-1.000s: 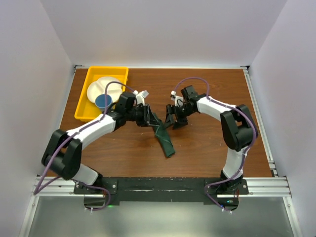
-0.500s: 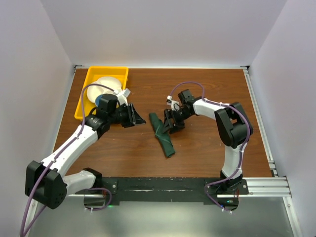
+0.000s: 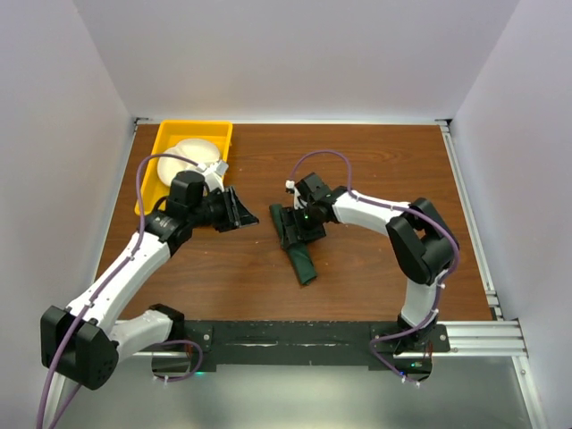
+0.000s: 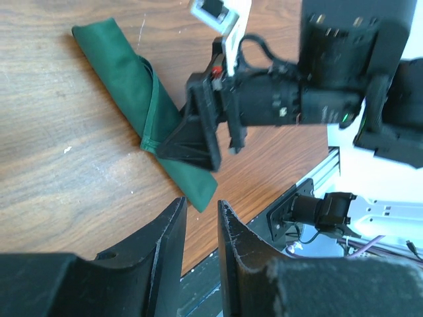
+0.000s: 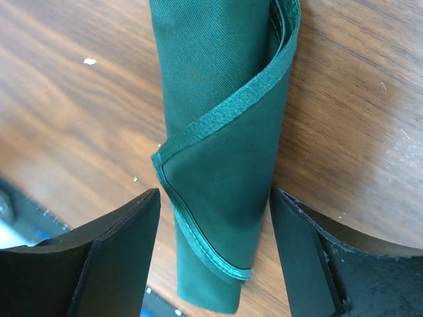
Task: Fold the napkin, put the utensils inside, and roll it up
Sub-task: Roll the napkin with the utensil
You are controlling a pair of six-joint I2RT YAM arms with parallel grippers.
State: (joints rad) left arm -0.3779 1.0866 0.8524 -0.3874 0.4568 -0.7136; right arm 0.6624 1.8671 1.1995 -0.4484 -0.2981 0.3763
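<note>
Rolled dark green napkin (image 3: 302, 259) lies at frame centre, right gripper (image 3: 294, 225) spread open astride its middle, where a square, gentle squeeze should keep it tight; left gripper (image 3: 239, 210), slightly parted and empty, hovers centre-left.

I look out over a brown wood-grain table (image 3: 384, 161), shut in by plain pale walls (image 3: 295, 54) at the back, left and right. An aluminium rail (image 3: 471, 223) runs along its right edge. Light falls even and soft, shadows faint.

yellow tray (image 3: 192, 130): far-left of wooden table (image 3: 375, 161) | white plate (image 3: 192, 149): inside tray
</note>
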